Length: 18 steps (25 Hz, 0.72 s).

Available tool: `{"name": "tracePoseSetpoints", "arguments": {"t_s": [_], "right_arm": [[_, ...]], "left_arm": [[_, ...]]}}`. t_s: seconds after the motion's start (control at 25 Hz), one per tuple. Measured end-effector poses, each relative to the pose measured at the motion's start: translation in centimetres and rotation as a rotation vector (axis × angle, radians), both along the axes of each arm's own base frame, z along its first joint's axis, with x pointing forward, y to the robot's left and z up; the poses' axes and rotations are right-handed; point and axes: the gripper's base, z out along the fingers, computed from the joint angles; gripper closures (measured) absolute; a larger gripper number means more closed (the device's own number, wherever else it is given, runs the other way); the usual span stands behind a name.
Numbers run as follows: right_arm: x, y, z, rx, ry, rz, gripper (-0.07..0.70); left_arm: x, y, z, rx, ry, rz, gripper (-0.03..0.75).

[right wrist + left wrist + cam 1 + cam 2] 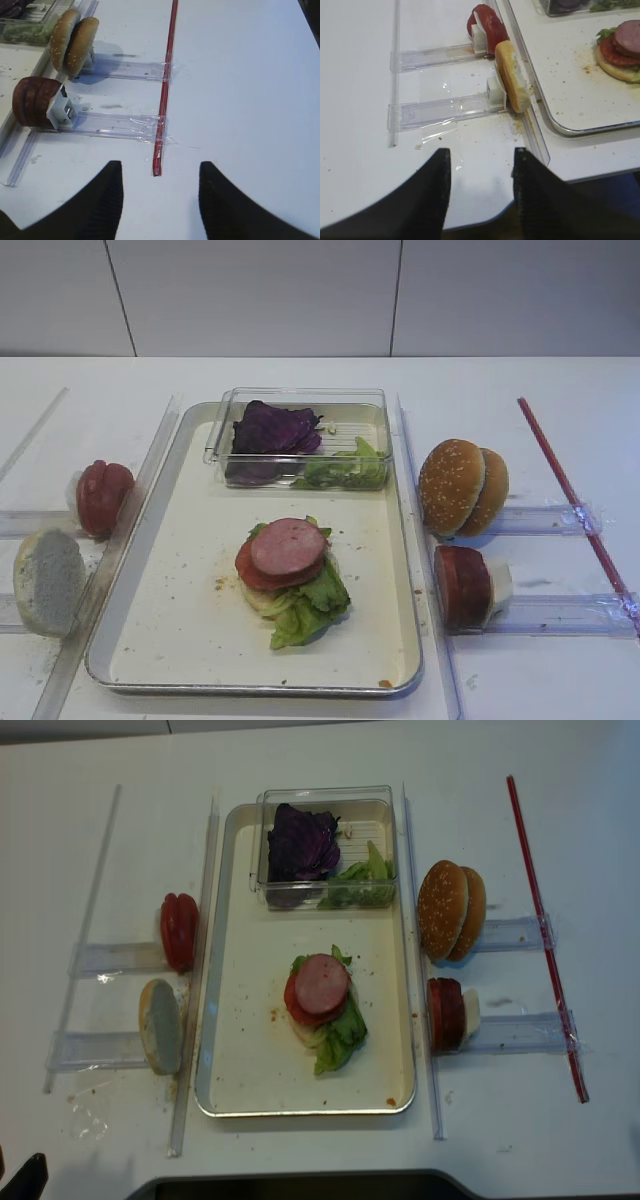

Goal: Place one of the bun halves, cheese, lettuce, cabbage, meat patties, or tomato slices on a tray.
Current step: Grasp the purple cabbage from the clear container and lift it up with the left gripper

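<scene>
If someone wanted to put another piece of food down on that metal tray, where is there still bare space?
The large silver metal tray has bare cream floor along its left side and near edge, and a strip right of the half-built stack topped by a pink meat slice. The far end is crowded: the clear plastic box of purple cabbage and green lettuce fills it.

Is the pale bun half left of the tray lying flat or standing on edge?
On edge: the pale bun half stands upright against a small white holder.

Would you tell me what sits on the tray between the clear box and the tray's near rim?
The burger stack, pink meat slice on top, shown in both high views; the tray around it holds only crumbs.
</scene>
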Motion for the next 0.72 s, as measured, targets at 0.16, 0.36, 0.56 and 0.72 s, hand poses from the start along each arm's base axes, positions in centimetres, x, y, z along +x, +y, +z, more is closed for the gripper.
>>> {"name": "tracePoseSetpoints", "arguments": {"t_s": [0.16,0.36,0.56,0.72], "right_arm": [[0.0,0.0,0.0,0.0,0.0,0.0,0.249],[0.0,0.0,0.0,0.0,0.0,0.0,0.249],[0.0,0.0,0.0,0.0,0.0,0.0,0.249],[0.0,0.0,0.0,0.0,0.0,0.0,0.249]], "left_arm": [[0.0,0.0,0.0,0.0,0.0,0.0,0.431],[0.0,0.0,0.0,0.0,0.0,0.0,0.431],[0.0,0.0,0.0,0.0,0.0,0.0,0.431],[0.0,0.0,0.0,0.0,0.0,0.0,0.431]]}}
